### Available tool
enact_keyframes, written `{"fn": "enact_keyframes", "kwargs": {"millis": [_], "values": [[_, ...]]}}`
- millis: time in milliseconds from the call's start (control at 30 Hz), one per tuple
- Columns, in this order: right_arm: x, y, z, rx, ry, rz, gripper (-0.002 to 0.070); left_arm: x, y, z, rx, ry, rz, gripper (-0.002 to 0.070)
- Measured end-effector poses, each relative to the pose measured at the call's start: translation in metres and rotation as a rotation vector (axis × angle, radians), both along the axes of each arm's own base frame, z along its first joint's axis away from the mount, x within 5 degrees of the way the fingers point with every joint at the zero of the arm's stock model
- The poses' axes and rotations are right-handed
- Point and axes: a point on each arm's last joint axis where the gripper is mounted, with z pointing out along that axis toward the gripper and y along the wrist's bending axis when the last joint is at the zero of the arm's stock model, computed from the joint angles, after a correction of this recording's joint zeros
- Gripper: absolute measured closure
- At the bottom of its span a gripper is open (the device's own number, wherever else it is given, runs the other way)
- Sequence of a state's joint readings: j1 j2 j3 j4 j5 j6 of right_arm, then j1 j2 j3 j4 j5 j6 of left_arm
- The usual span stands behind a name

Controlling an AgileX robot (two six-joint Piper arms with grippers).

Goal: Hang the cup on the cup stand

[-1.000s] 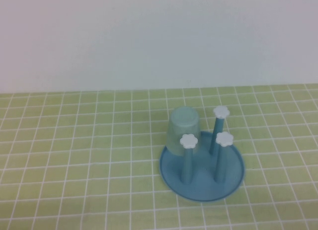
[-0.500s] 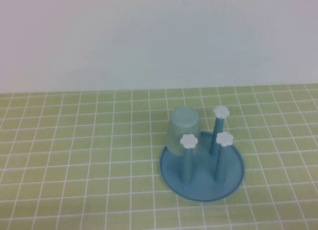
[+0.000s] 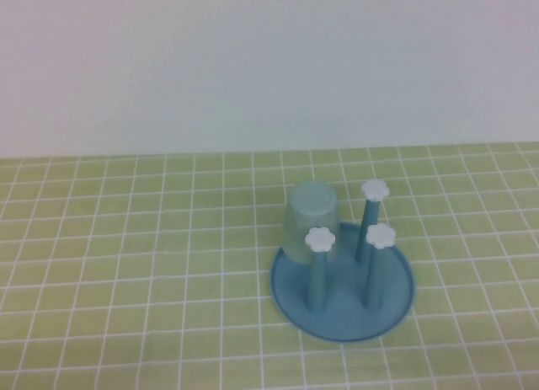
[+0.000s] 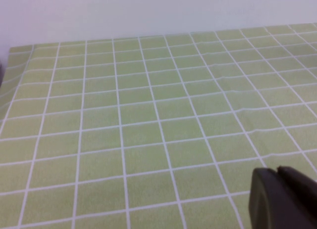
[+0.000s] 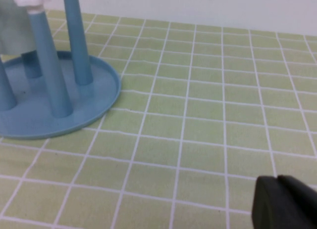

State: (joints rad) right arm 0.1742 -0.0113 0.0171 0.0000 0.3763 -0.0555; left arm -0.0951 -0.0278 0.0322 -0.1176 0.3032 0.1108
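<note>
A small, pale mint-green, translucent plastic cup [image 3: 310, 221] is seen upside down over the far-left post of a round blue plastic cup stand [image 3: 343, 285], its flat bottom facing up and its mouth held above the dish-shaped base. Three other upright blue posts are left bare, each topped by a white flower-shaped knob [image 3: 320, 239]. The stand is placed on a tablecloth of yellow-green squares with white grid lines [image 3: 126, 272], a little right of the centre of the table, in front of a plain pale wall [image 3: 253, 70]. Neither arm is seen from the high camera. The left gripper [image 4: 283, 199] is shown only as a dark tip low over bare cloth in its wrist view, with its fingers pressed together and nothing between them. The right gripper [image 5: 282, 202] is likewise shown as a dark tip, pressed together on nothing, over the cloth beside the stand and well apart from its rim; the cup's pale wall [image 5: 15, 28] is glimpsed behind the posts in that view.
</note>
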Motion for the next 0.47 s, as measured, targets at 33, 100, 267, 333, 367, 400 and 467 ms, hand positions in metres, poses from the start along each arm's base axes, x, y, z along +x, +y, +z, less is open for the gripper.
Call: {"fn": "enact_keyframes", "kwargs": {"millis": [33,100,267,333,367,400,467], "values": [[0.0001,0.0000,0.0002,-0.009,-0.004,0.004,0.0678,0.0000,0.0000,0.0000,0.000,0.000,0.000,0.0675],[0.0001,-0.0003,0.0001,-0.036,-0.008,0.010,0.0678,0.0000,0.0000,0.0000,0.000,0.000,0.000,0.0675],[0.0002,-0.0005,0.0001,-0.052,-0.011,0.013,0.0678,0.0000,0.0000,0.0000,0.000,0.000,0.000,0.0675],[0.0002,-0.0006,0.0001,-0.052,-0.011,0.012,0.0678,0.0000,0.0000,0.0000,0.000,0.000,0.000,0.0675],[0.0002,-0.0006,0.0001,-0.052,-0.011,0.012,0.0678,0.0000,0.0000,0.0000,0.000,0.000,0.000,0.0675],[0.0002,-0.0006,0.0001,-0.050,-0.011,0.011,0.0678,0.0000,0.0000,0.0000,0.000,0.000,0.000,0.0675],[0.0002,-0.0006,0.0001,-0.050,-0.011,0.011,0.0678,0.0000,0.0000,0.0000,0.000,0.000,0.000,0.0675]]}}
